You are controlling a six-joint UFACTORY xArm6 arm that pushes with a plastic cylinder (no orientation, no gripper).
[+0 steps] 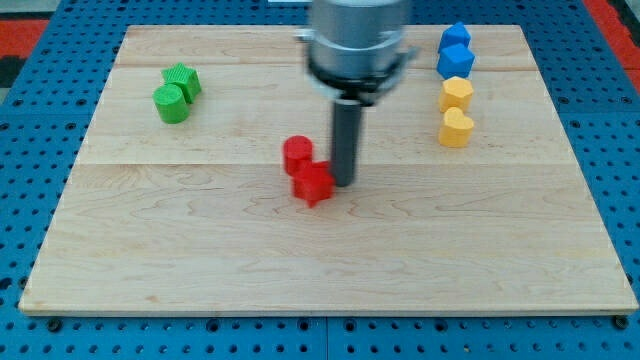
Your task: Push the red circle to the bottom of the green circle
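Camera view: my tip (342, 183) touches the red block (313, 184) at its 3 o'clock, holding nothing; red circle (297, 155) at 11, green circle (171, 103) far toward 10.

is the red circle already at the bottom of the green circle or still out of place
Out of place. The red circle sits mid-board, far to the view's right of the green circle, beside my tip.

Red circle (297, 154) mid-board; green circle (171, 103) upper-left.
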